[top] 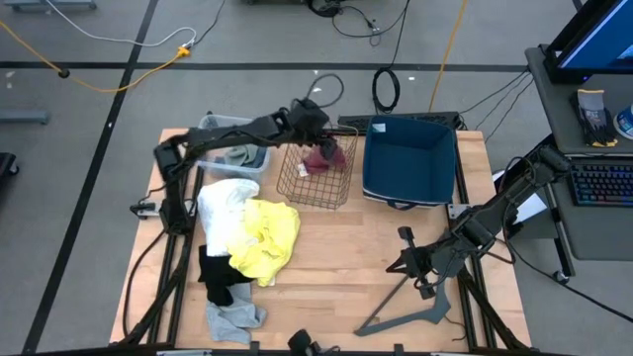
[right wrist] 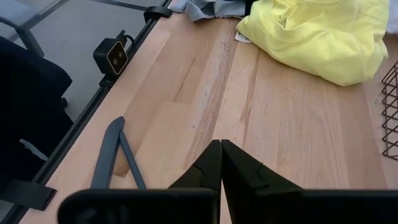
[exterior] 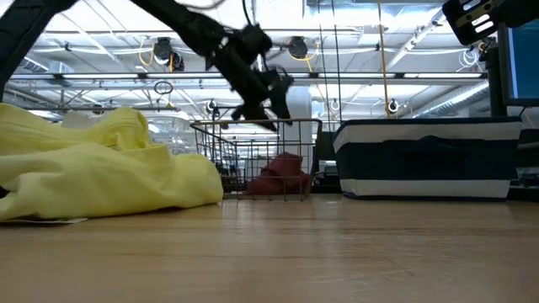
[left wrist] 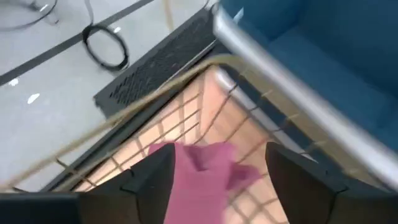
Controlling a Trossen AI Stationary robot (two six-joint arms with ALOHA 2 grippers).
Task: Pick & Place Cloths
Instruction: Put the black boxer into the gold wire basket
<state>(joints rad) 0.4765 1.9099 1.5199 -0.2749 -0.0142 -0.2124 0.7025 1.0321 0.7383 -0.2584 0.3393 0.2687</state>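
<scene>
Your left gripper (left wrist: 214, 177) hangs over the wire basket (top: 315, 176), jaws apart and empty, with the maroon cloth (left wrist: 202, 180) lying in the basket directly below the gap between them. Judged deposited. A grey-green cloth (top: 238, 155) lies in the clear bin (top: 213, 126). Outstanding on the table, well away from those jaws: yellow cloth (top: 265, 237), white cloth (top: 224, 205), black cloth (top: 214, 274), light grey cloth (top: 233, 318). Your right gripper (right wrist: 221, 163) waits with jaws together beside the V-shaped bar (top: 410, 309).

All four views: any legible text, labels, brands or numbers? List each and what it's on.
None legible.
Yellow cloth: a small printed mark near its top edge, too small to read.
Monitor at the desk: blue screen, no readable characters.
Blue bin: a small white label near its top rim, too small to read.
Wire basket, table: no markings visible.
</scene>
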